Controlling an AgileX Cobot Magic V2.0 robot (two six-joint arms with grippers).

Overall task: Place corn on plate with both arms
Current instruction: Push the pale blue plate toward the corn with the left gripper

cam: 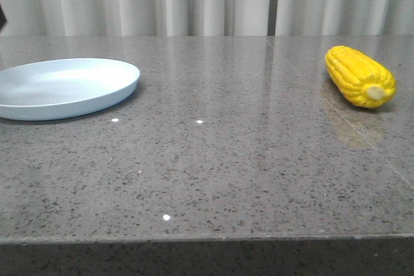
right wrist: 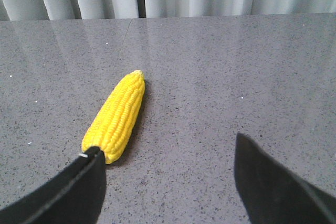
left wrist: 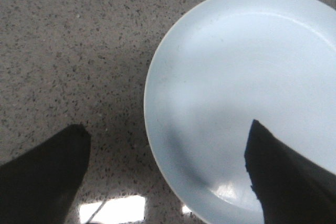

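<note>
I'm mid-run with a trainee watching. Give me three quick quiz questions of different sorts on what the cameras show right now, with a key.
1. True or false: the corn already lies on the plate.
2. Multiple choice: in the front view, the plate sits (A) at the left of the table, (B) at the right, (C) in the middle.
3. Fill in: the right gripper is ____, with nothing between its fingers.

Key
1. False. The corn lies on the table at the right, far from the plate.
2. A.
3. Open. The left gripper is open too, over the plate's edge.
</note>
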